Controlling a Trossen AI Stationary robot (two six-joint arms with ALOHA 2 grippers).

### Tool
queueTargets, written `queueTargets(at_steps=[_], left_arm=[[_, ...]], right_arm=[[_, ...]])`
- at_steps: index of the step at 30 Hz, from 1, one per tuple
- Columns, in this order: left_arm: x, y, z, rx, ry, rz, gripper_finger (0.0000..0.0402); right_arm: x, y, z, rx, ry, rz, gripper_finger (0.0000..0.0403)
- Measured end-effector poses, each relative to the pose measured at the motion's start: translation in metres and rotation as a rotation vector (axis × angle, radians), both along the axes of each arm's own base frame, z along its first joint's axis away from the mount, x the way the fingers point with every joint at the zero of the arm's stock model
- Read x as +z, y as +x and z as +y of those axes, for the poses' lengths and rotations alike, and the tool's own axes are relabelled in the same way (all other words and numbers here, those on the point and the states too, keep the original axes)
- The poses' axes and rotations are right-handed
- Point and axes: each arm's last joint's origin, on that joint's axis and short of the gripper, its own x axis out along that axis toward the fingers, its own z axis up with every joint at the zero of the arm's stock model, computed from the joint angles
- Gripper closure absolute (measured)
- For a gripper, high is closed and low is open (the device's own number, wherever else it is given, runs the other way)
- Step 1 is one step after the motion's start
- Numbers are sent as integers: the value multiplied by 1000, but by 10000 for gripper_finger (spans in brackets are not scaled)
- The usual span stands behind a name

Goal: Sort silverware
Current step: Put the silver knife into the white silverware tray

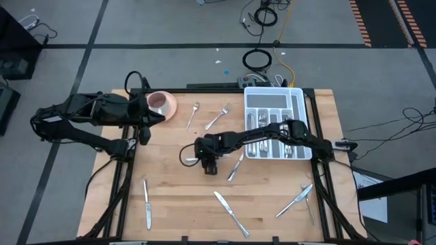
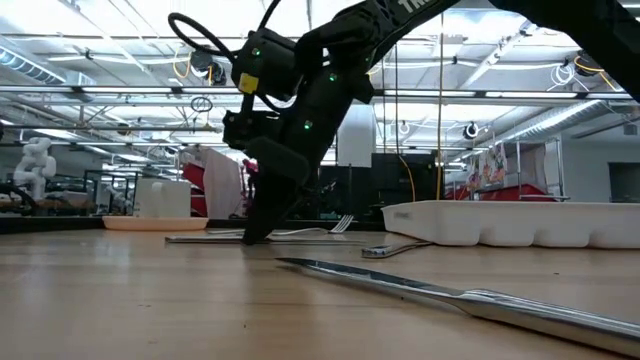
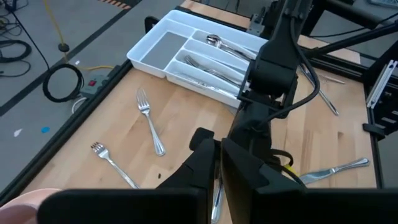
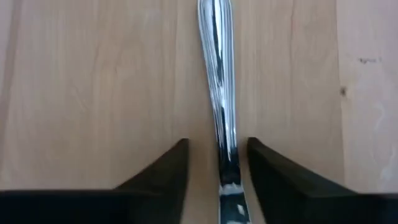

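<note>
My right gripper (image 1: pixel 210 165) reaches to the middle of the table and points steeply down, its fingertips at the tabletop (image 2: pixel 255 232). It is open, with one finger on either side of a shiny silverware handle (image 4: pixel 216 62) that lies flat on the wood. I see no touch, and which kind of piece it is stays hidden. My left gripper (image 1: pixel 150 119) waits shut and raised at the far left beside the pink bowl (image 1: pixel 162 102). Two forks (image 1: pixel 193 114) (image 1: pixel 218 117) lie near the far edge. A white tray (image 1: pixel 276 102) holds several pieces.
A knife (image 1: pixel 235 167) lies just right of my right gripper. Other knives lie near the front edge (image 1: pixel 146 203) (image 1: pixel 230 212), and two pieces (image 1: pixel 296 201) lie at the front right. My right arm passes over the tray. Bare wood shows left of centre.
</note>
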Motion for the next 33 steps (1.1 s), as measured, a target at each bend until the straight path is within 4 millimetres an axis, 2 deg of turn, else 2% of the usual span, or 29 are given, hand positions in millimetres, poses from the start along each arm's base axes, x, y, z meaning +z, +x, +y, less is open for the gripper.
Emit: queueTargets(at_steps=[6, 7, 11, 16, 26, 33], left_arm=[[-1, -1, 0, 3, -4, 9, 368], [-1, -1, 0, 3, -4, 17, 368], [-3, -2, 0, 4, -3, 34, 368], [-3, -2, 0, 3, -2, 41, 368], [-3, -2, 0, -1, 3, 42, 368], [-3, -2, 0, 0, 3, 42, 368]], right_arm=[[-4, -2, -4, 14, -21, 30, 377], [-4, -2, -4, 10, -19, 31, 387], [-4, -3, -4, 8, -17, 31, 395], [7, -3, -1, 10, -18, 18, 400], [54, 17, 1, 43, -34, -59, 402], [83, 22, 1, 90, -56, -83, 403]])
